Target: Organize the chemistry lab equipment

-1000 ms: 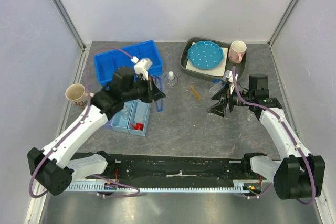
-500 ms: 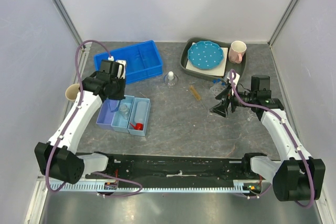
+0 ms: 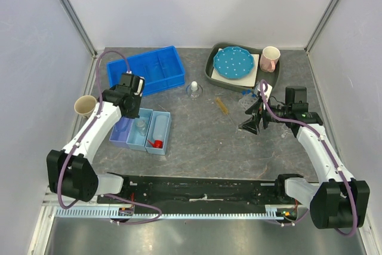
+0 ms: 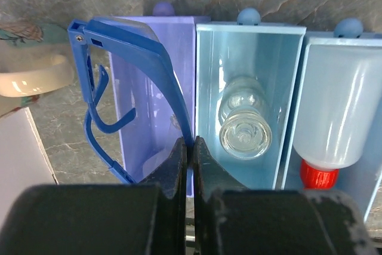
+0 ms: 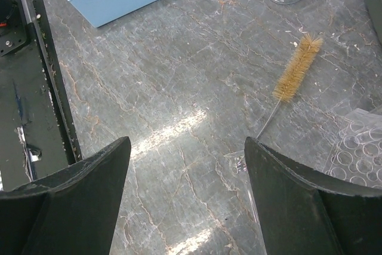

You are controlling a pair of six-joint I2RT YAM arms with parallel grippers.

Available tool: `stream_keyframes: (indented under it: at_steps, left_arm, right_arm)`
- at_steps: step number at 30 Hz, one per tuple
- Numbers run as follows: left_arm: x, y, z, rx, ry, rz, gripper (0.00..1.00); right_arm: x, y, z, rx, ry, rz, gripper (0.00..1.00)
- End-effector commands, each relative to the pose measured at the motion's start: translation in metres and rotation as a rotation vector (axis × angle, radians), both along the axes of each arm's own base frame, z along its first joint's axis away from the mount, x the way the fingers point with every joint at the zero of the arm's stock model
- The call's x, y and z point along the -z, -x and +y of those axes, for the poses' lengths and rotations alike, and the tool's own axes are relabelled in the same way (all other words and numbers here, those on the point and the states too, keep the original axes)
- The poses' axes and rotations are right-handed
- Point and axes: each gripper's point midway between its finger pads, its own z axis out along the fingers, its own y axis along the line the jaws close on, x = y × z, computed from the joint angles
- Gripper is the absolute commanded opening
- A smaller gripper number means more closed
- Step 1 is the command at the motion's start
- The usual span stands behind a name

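Blue glasses (image 4: 143, 58) hang tilted over the lavender bin (image 4: 179, 52). Their rim is pinched in the left gripper (image 4: 187, 153), fingers pressed together on it. Neighbouring bins: a glass flask (image 4: 245, 126) standing upright; a red-capped squeeze bottle (image 4: 334, 117). Step in hand, likely: putting the glasses into the bin. Next move calls for lowering, then letting go. Right gripper (image 5: 184, 144) wide apart, empty, above bare bench (image 5: 149, 76). Bristle brush (image 5: 296, 67) and clear tube rack (image 5: 358, 147) lie beyond it, unsorted. No labels or writing legible.
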Motion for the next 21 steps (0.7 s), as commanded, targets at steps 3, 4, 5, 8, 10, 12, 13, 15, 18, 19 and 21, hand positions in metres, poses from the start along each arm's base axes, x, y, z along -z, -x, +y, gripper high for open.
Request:
stream_keyframes:
  at_steps: [3,4,5,8,10,12,13,15,18,19,21]
  left_arm:
    - [0.023,-0.003,0.002,0.025,-0.019,0.013,0.02]
    - [0.026,-0.004,0.001,0.028,-0.010,0.015,0.02]
    - [0.032,-0.002,0.001,0.026,-0.015,0.033,0.02]
    - [0.036,-0.004,0.003,0.016,-0.026,0.042,0.03]
    - [0.039,-0.006,0.005,0.011,-0.039,0.056,0.06]
    - [0.040,-0.006,0.006,-0.019,-0.038,0.057,0.11]
    - [0.039,-0.007,0.008,-0.031,-0.048,0.052,0.14]
    - [0.035,-0.007,0.010,-0.052,-0.046,0.045,0.25]
    - [0.024,-0.007,0.013,-0.070,-0.046,0.016,0.35]
    - [0.020,-0.006,0.015,-0.073,-0.047,0.003,0.38]
    - [0.012,-0.007,0.014,-0.078,-0.034,-0.016,0.42]
  right_arm:
    - [-0.009,-0.005,0.001,-0.026,-0.003,-0.047,0.85]
    - [-0.009,-0.005,0.001,-0.026,-0.003,-0.050,0.84]
    - [-0.008,-0.005,0.000,-0.025,-0.002,-0.048,0.85]
    - [-0.007,-0.005,0.000,-0.026,0.001,-0.047,0.85]
    - [-0.007,-0.005,0.000,-0.025,0.002,-0.046,0.85]
    - [-0.005,-0.005,0.000,-0.025,0.004,-0.042,0.85]
    - [-0.006,-0.006,-0.001,-0.023,0.006,-0.042,0.84]
    - [-0.005,-0.006,-0.001,-0.023,0.006,-0.042,0.85]
    - [-0.005,-0.006,-0.002,-0.024,0.006,-0.043,0.85]
    - [-0.005,-0.006,-0.001,-0.025,0.007,-0.043,0.85]
    - [-0.005,-0.006,-0.001,-0.026,0.008,-0.044,0.85]
